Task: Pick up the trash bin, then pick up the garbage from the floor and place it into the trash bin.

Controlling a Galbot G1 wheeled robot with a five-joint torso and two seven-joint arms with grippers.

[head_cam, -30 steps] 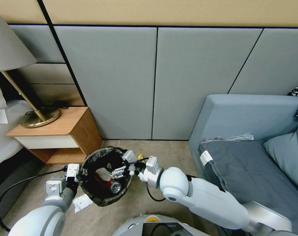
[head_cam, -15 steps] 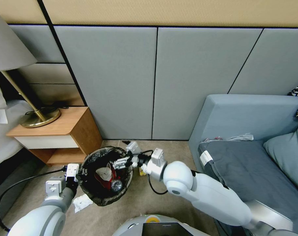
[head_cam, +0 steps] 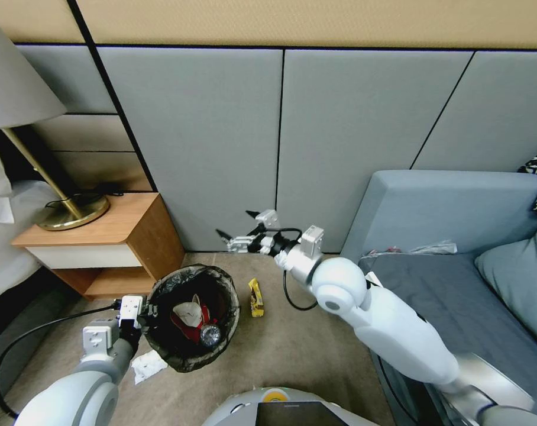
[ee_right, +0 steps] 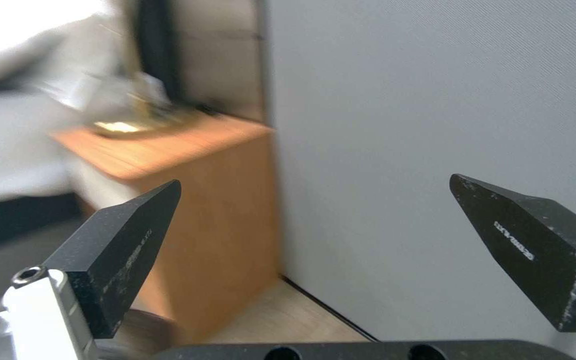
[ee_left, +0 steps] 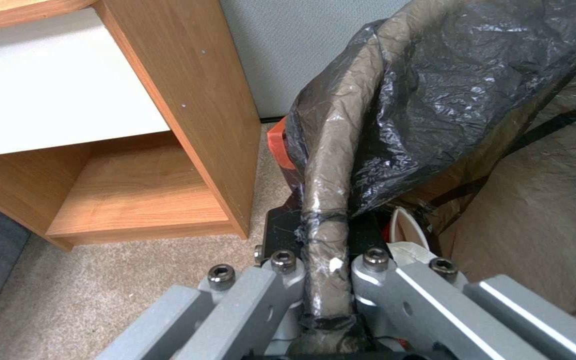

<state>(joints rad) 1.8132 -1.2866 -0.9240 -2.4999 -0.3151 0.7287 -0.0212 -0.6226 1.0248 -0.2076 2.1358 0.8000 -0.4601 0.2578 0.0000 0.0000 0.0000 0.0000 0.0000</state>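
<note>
Beside the wooden nightstand [head_cam: 112, 245], the left hand [ee_left: 325, 272] clamps the small round black-lined trash bin [head_cam: 191, 316] by its rim; right hand [head_cam: 240, 228] hovers wide open, empty, above a yellow snack wrapper [head_cam: 255, 297].

Even, soft indoor light; head view bows at its edges, right wrist view motion-blurred.

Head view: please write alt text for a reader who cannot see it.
The left gripper clamps the rim of the black-lined trash bin, which holds red-and-white litter, while the right gripper hangs open and empty near the grey wall. A yellow wrapper and a crumpled tissue lie on the carpet beside the bin, between a wooden nightstand and a grey sofa.
</note>
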